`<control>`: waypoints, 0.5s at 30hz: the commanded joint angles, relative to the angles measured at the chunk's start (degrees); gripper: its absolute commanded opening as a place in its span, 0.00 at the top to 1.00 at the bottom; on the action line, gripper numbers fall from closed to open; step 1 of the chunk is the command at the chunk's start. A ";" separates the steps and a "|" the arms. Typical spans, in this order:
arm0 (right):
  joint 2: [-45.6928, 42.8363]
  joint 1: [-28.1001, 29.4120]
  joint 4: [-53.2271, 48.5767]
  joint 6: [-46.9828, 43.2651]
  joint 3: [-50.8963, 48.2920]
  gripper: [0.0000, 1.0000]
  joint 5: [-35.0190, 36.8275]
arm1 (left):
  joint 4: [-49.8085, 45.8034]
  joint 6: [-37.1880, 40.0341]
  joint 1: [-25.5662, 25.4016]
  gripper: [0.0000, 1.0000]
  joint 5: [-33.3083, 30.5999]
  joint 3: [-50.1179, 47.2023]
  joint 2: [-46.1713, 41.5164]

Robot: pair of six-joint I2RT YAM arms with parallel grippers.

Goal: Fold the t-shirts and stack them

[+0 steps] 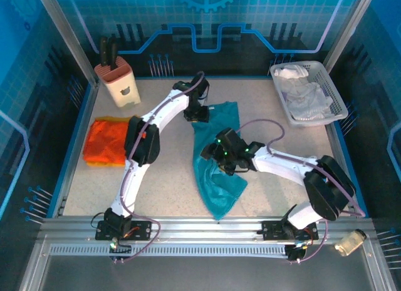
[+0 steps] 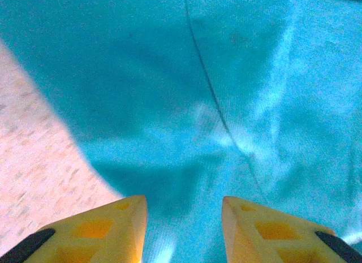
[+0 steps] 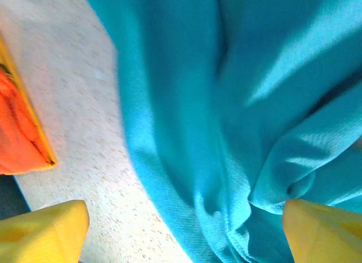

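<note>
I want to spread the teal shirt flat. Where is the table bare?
Bare table between orange shirt, teal shirt and near rail; also the far edge between knife block and basket. Crowded centre: left arm, right arm.

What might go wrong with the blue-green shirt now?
The teal t-shirt lies bunched under the right end effector, whose jaws stand wide apart; closing there may pinch several layers and make a lumpy fold. The left end effector hangs over the shirt's far end, close to the right one; they could bump. The shirt's near corner lies close to the table edge and might slide off if dragged.
</note>
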 commanded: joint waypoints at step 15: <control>21.07 -12.75 -21.79 -41.51 33.88 0.16 4.31 | 22.86 -3.60 0.78 0.40 5.00 -51.87 -44.34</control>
